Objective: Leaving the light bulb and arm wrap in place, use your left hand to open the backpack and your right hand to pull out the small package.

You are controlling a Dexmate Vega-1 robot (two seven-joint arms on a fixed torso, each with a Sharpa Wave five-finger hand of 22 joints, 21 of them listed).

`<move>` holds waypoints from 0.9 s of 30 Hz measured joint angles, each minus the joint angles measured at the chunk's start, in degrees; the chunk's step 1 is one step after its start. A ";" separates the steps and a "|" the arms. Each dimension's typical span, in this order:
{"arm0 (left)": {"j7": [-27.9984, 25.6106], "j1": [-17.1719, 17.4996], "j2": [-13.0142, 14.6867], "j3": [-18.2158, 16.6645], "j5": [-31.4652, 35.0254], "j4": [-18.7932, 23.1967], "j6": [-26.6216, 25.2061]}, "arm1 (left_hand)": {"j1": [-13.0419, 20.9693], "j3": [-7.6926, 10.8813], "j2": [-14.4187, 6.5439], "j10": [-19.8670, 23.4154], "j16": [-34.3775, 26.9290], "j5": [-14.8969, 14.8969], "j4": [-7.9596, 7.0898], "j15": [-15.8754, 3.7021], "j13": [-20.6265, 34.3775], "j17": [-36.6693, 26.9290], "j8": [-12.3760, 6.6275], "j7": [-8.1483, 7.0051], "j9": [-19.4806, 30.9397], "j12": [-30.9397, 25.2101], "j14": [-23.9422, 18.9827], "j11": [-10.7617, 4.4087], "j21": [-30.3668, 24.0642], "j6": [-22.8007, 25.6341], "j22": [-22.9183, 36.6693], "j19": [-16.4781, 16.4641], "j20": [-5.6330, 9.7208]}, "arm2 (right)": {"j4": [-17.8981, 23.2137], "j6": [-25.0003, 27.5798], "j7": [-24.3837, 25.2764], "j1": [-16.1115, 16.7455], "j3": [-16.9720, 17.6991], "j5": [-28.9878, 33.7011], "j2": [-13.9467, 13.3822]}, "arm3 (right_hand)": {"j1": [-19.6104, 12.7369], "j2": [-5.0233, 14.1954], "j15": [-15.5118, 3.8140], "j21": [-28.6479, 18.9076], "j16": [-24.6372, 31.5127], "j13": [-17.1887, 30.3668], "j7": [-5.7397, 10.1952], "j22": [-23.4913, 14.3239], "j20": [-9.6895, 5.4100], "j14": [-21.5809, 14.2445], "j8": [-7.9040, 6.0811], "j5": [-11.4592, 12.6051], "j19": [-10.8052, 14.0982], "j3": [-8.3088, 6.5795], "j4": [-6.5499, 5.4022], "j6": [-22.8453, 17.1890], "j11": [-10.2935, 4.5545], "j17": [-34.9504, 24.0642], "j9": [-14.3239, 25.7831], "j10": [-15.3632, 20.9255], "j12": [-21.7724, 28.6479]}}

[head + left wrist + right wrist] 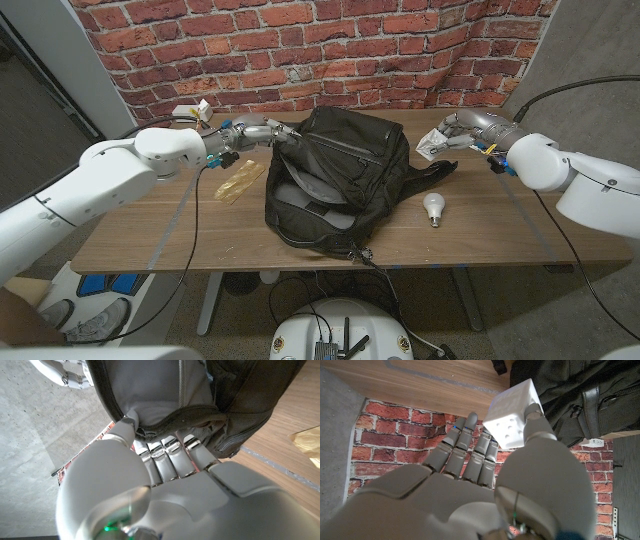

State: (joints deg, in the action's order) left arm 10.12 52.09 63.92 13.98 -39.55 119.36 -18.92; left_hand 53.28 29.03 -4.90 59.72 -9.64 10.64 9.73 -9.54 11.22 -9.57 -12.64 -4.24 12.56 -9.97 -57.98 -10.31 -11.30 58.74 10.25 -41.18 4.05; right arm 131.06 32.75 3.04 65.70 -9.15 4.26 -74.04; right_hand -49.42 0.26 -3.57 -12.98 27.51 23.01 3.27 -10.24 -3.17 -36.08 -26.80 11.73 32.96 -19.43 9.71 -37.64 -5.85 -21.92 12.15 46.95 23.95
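Left hand (243,131) grips the open backpack (335,180)'s rim; right hand (447,131) pinches the small package (514,412) above the bench (150,235), beside the backpack. A loose pinch could drop it.

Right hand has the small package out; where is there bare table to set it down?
Bare wood lies right of the light bulb, out to the table edge, below the right hand holding the small package. Another patch runs along the front left, below the arm wrap. The middle is crowded: the backpack, held open by the left hand.
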 measured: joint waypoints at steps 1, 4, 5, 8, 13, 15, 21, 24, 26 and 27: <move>0.83 -0.15 0.31 0.02 -0.30 -0.14 0.05 | -0.32 0.00 -0.05 -0.78 0.00 0.00 0.00 0.32 0.01 0.00 0.27 0.04 0.00 0.00 0.85 0.01 0.21 -0.70 0.00 0.62 0.00 | -0.24 -0.06 -0.05 -0.22 -0.17 -0.02 -0.12 | 0.00 0.00 0.00 0.00 0.00 0.00 0.00 0.00 0.00 0.00 0.00 0.00 0.00 0.00 0.00 0.00 0.00 0.00 0.00 0.00 0.00; 0.83 -0.45 1.21 0.03 -0.30 -0.51 0.05 | -0.72 0.13 0.29 -3.64 0.29 0.00 -0.13 1.30 0.17 -0.01 0.88 0.08 0.00 -0.01 3.84 -0.14 0.44 -3.14 0.01 2.68 -0.28 | -0.24 -0.24 -0.21 -0.22 -0.17 -0.07 -0.12 | 0.00 0.00 0.00 0.00 0.00 -0.01 0.00 0.00 0.00 0.00 0.00 0.00 0.00 0.00 0.00 0.00 0.00 -0.29 0.00 0.00 -0.01; 2.84 -0.47 1.32 0.03 -1.16 -0.54 0.23 | -0.97 0.17 0.54 -4.73 0.39 0.00 -0.17 1.67 0.20 -0.03 1.14 0.07 0.07 -0.01 5.08 -0.22 0.44 -4.00 0.01 3.35 -0.38 | -0.24 -0.25 -0.21 -0.22 -0.17 -0.08 -0.12 | 0.00 0.00 0.00 0.00 0.00 0.00 0.00 0.00 0.00 0.00 0.00 0.00 0.00 0.00 0.00 0.00 0.00 -0.29 0.00 0.00 -0.01; 4.35 -0.51 2.69 -0.37 -2.01 -0.87 0.31 | -1.56 0.58 1.13 -9.01 0.39 0.00 -0.08 2.94 0.24 0.20 1.70 -0.03 0.05 -0.01 8.97 -0.12 0.44 -7.21 -0.02 5.31 -0.64 | -1.35 -0.45 -0.40 -1.47 -1.11 -0.11 -0.47 | 0.00 0.00 0.00 0.00 0.00 0.27 -0.01 0.00 0.00 0.00 0.01 0.00 0.00 0.00 0.00 -0.01 0.00 -0.29 0.00 0.00 -0.02; 6.75 -0.27 4.78 -1.30 -3.50 -1.09 0.33 | -0.83 0.08 2.76 -14.35 0.39 0.38 0.39 4.44 0.18 0.14 2.05 -0.31 -0.05 0.01 13.79 0.38 0.57 -11.29 -0.14 8.35 -0.86 | -2.29 -0.95 -1.02 -2.99 -2.28 -0.11 -0.52 | -0.01 -0.01 0.00 0.00 0.00 0.28 -0.29 0.00 0.00 0.00 0.23 -0.01 0.00 0.00 0.00 -0.30 0.00 -0.29 -0.01 0.00 -0.05; 7.17 -0.18 5.42 -1.60 -3.80 -1.11 0.30 | -0.49 -0.17 3.10 -15.61 0.39 0.38 0.64 4.84 0.18 0.08 2.05 -0.31 -0.05 0.01 15.14 0.56 0.86 -12.38 -0.14 9.17 -1.07 | -2.47 -1.14 -1.21 -3.36 -2.54 -0.09 -0.52 | -0.01 -0.01 0.00 0.00 0.00 0.28 -0.29 0.00 0.00 0.00 0.23 -0.01 0.00 0.00 0.01 -0.31 0.00 -0.29 -0.01 0.00 -0.06; 9.21 0.32 7.24 -2.57 -5.20 -1.27 -0.07 | -0.57 -1.10 3.63 -18.31 0.39 0.38 0.36 5.68 0.19 -0.19 2.04 -0.46 -0.05 0.01 17.84 1.73 0.87 -14.24 -0.13 9.97 -1.27 | -3.57 -1.65 -1.83 -5.53 -4.27 0.26 -0.23 | -0.01 -0.01 0.00 0.00 0.00 0.28 -0.27 0.00 0.00 0.00 0.23 -0.01 0.00 0.18 -0.14 -0.33 0.00 -0.29 -0.03 0.00 -0.18; 9.81 0.39 7.84 -2.83 -5.63 -1.39 -0.12 | -1.65 -2.79 4.71 -21.12 0.39 0.38 0.02 5.89 0.19 -0.13 2.04 -0.85 -0.21 0.00 20.74 2.39 0.86 -15.75 -0.10 10.98 -1.17 | -3.95 -1.88 -2.12 -6.24 -4.81 0.42 -0.08 | -0.02 -0.01 0.00 0.00 0.00 0.28 -0.25 0.00 0.00 0.00 0.04 -0.02 0.00 0.26 -0.20 -0.35 -0.01 -0.28 -0.06 0.00 -0.18; 10.09 0.46 8.12 -2.99 -5.86 -1.47 -0.12 | -2.03 -3.87 5.54 -23.13 0.39 0.20 -0.15 6.10 0.11 -0.03 2.04 -0.97 -0.32 0.00 22.65 2.73 0.86 -17.11 -0.09 11.42 -1.25 | -4.11 -1.92 -2.22 -6.59 -5.08 0.47 -0.01 | -0.02 -0.02 0.00 0.00 0.00 0.28 -0.24 0.00 0.00 0.00 0.00 -0.05 0.00 0.27 -0.19 -0.36 -0.01 -0.28 -0.06 0.01 -0.20; 10.34 0.57 8.35 -3.14 -6.07 -1.53 -0.13 | -2.34 -4.42 5.85 -24.25 0.39 0.15 -0.24 6.21 0.01 -0.02 2.04 -1.07 -0.44 0.00 23.63 2.80 0.86 -17.80 -0.09 11.85 -1.27 | -4.25 -1.97 -2.32 -6.89 -5.31 0.52 0.04 | -0.10 -0.10 0.00 0.00 0.00 0.28 -0.23 0.00 0.00 0.00 0.00 -0.05 0.00 0.27 -0.19 -0.36 -0.01 -0.28 -0.06 0.01 -0.23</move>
State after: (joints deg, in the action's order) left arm 20.46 52.66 72.27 10.83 -45.63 117.83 -19.04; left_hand 50.94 24.61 0.95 35.48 -9.25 10.79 9.49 -3.33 11.23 -9.59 -10.60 -5.31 12.12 -9.97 -34.36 -7.51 -10.45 40.94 10.16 -29.33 2.78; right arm 126.81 30.78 0.72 58.81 -14.46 4.78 -74.00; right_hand -49.52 0.16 -3.57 -12.98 27.51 23.29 3.04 -10.24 -3.17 -36.07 -26.79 11.69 32.95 -19.16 9.52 -38.01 -5.85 -22.21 12.09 46.96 23.73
